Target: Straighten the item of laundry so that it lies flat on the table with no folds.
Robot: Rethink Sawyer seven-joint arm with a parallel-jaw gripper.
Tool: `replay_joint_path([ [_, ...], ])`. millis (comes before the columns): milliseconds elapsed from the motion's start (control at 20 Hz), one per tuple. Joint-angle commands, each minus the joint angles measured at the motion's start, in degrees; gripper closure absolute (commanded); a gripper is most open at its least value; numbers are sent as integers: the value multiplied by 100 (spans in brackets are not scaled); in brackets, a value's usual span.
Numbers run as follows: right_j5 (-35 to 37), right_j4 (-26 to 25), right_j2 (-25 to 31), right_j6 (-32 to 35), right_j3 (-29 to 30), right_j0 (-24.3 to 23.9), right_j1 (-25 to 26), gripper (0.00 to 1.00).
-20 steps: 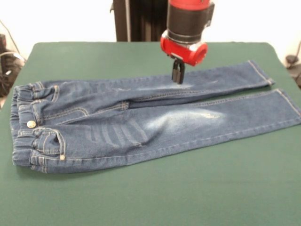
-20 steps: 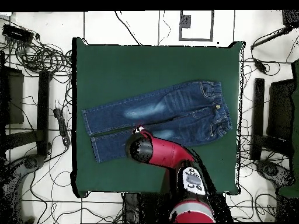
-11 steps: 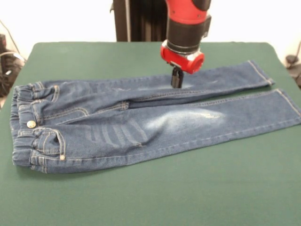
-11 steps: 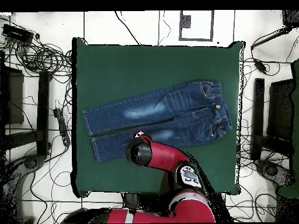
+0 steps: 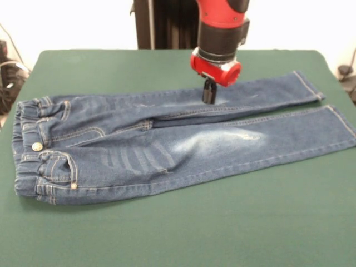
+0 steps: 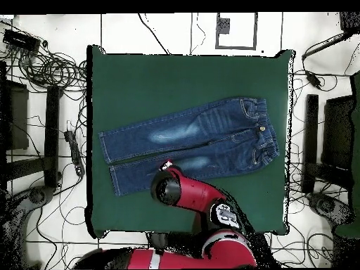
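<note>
The jeans (image 5: 167, 139) lie nearly flat on the table (image 5: 167, 233) — gripper (image 5: 208, 99) pinched closed at the far leg's thigh, twelve o'clock side, likely smoothing it.

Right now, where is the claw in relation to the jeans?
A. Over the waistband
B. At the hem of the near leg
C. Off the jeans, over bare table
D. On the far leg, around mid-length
D: in the front view the claw comes down onto the far leg of the jeans, well away from waistband and hems.
</note>
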Motion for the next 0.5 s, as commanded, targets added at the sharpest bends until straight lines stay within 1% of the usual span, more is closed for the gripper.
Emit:
replay_joint_path([
  [50,-325,585,633,1557,606,368,254,100],
  [200,-477,682,772,1664,824,347,198,100],
  [500,-653,899,707,1685,1018,476,148,100],
])
